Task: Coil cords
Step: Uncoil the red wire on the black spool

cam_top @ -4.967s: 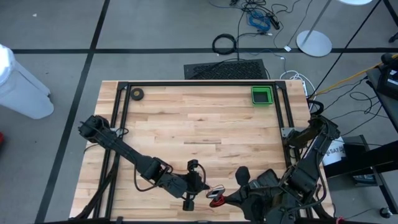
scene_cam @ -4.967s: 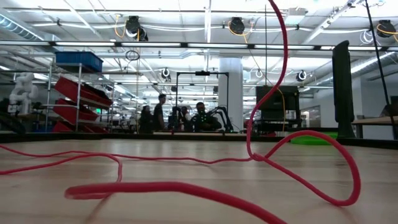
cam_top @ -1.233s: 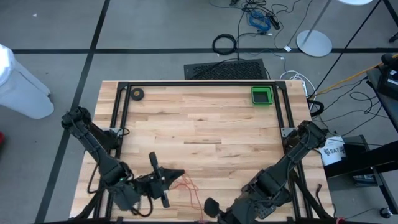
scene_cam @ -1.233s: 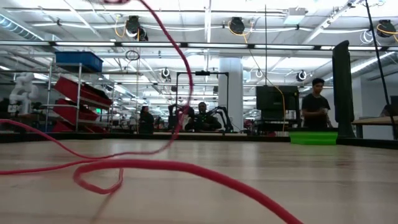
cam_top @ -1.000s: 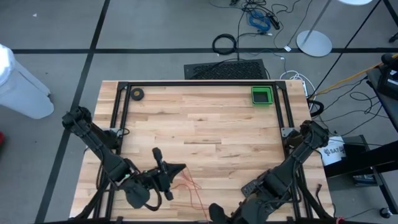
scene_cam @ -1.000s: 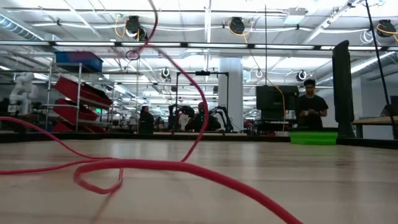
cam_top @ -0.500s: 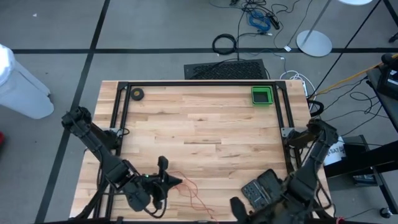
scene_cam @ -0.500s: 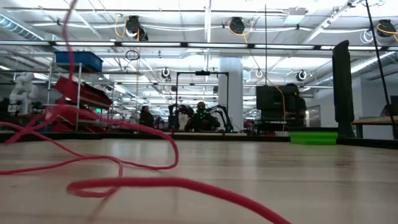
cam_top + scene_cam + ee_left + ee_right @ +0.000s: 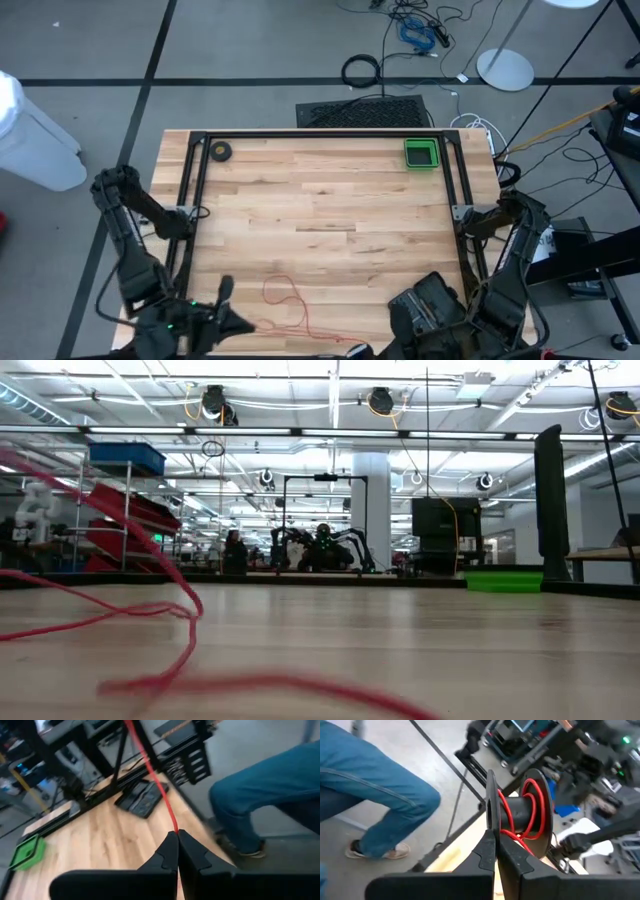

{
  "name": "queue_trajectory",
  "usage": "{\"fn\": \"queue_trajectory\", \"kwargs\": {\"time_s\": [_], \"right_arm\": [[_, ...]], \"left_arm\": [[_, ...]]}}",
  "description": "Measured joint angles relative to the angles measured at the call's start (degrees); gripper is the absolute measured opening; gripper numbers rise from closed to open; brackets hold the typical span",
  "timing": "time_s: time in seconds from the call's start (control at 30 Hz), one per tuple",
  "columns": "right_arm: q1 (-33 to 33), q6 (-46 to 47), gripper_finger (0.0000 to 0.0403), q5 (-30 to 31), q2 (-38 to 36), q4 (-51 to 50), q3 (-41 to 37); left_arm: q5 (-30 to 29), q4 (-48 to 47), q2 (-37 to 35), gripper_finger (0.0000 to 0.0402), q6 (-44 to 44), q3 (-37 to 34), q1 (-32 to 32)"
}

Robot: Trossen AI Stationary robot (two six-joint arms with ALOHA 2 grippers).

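The cord is a thin red wire [image 9: 283, 297]. It lies in a slack loop on the wooden table near the front edge, and in the low view it blurs across the boards [image 9: 150, 685]. One end is wound on a small black spool [image 9: 522, 812]. My left gripper [image 9: 245, 326] is at the near left corner, shut on the wire. My right gripper [image 9: 356, 350] is at the near edge, mostly cut off in the high view, shut on the spool. My left gripper pinches one strand of the red wire [image 9: 175, 829] between its fingertips [image 9: 170, 851]. The wire runs taut away from the fingertips along the line they point. My right gripper pinches the rim of the spool's near flange [image 9: 490, 822] between its two fingers [image 9: 485, 851]. The spool is lifted clear, its axis lying across the fingers, with red turns around its core.
A green tray [image 9: 420, 154] stands at the far right of the table and a dark tape roll [image 9: 220, 151] at the far left. A black cable loop [image 9: 361, 70] lies on the floor beyond. A person's leg in jeans [image 9: 265, 795] stands by the near edge.
My left gripper has swung toward the table's near left corner, still shut on the wire, pulling the strand after it. My right gripper has shifted along the near edge and turned. The wire that arched high in the low view has dropped and moved left, and its wide loop at the right is gone.
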Motion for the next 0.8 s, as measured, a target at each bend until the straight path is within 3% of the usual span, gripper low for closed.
{"fn": "queue_trajectory", "kwargs": {"time_s": [0.2, 0.4, 0.63, 0.8], "right_arm": [[0.0, -3.3, 0.0000, 0.9, 0.0, 6.6, 0.0], [0.4, -6.5, 0.0000, 0.8, 0.0, 12.6, 0.0], [0.4, -1.9, 0.0000, 7.5, 0.0, 6.3, 0.0], [0.2, 4.6, 0.0000, 12.6, 0.0, -3.1, 0.0]], "left_arm": [[-3.4, -0.4, -0.1, 0.0001, 0.0, 0.0, -4.4], [-5.6, -0.4, -0.1, 0.0001, 0.0, 0.0, -4.8], [-5.1, 1.3, -0.1, 0.0002, 0.2, 0.0, -6.6], [-4.9, 7.7, -0.1, 0.0002, 7.4, 0.2, -10.4]]}}
